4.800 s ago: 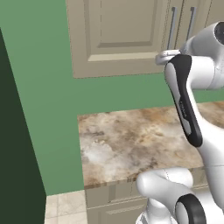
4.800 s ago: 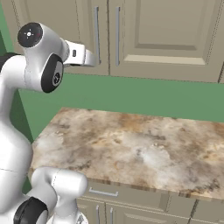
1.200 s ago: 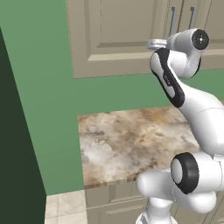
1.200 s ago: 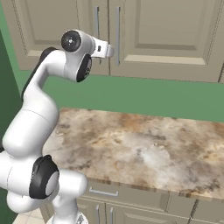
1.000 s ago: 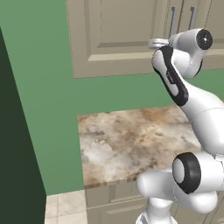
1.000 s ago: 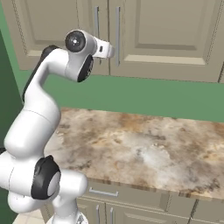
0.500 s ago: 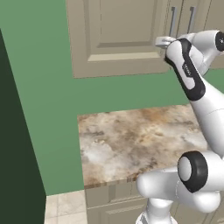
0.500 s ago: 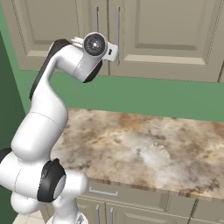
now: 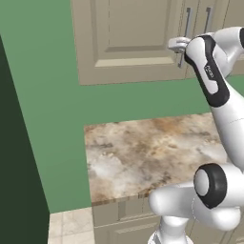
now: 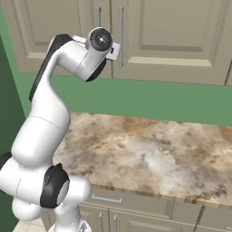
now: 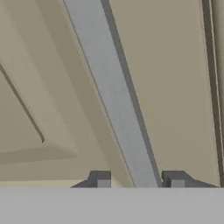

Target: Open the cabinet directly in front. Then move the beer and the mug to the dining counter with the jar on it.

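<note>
Your two-finger gripper (image 11: pixel 139 180) straddles the long grey bar handle (image 11: pixel 114 94) of the closed beige raised-panel wall cabinet (image 9: pixel 128 43), fingers apart, not clamping it.

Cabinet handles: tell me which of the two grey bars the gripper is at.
The left bar handle of the pair, on the left door of the cabinet. It runs between the gripper fingertips; the right bar handle stands free beside the hand.

no readable text or numbers, small white marking on the arm's dark forearm cover (image 9: pixel 209 72), illegible
</note>
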{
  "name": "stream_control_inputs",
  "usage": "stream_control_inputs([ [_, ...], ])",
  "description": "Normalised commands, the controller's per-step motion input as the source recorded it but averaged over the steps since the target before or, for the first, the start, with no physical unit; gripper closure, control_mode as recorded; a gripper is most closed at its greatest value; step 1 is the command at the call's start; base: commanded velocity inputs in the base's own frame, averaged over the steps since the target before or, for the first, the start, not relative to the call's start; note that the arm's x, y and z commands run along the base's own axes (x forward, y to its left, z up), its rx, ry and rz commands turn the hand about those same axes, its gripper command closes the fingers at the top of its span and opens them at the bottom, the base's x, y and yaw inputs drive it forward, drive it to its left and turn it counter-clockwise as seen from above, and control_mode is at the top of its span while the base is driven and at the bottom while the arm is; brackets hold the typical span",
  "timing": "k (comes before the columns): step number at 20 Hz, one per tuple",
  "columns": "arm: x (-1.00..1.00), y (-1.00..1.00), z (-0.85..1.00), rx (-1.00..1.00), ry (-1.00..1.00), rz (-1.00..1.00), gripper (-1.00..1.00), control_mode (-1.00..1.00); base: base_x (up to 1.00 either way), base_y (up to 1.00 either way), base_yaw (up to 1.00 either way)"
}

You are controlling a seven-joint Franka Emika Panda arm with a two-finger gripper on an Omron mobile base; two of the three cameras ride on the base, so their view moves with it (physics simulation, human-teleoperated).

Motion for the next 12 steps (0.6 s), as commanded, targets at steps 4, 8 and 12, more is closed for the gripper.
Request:
stream_control_inputs([
  [4, -0.02, 1.0, 0.01, 0.0, 0.07, 0.09, 1.0, -1.0, 0.0, 0.0, 0.0],
  [8, -0.17, 1.0, 0.05, 0.0, 0.0, 0.08, 1.0, -1.0, 0.0, 0.0, 0.0],
  [12, -0.46, 1.0, 0.02, 0.0, 0.0, 0.08, 1.0, -1.0, 0.0, 0.0, 0.0],
])
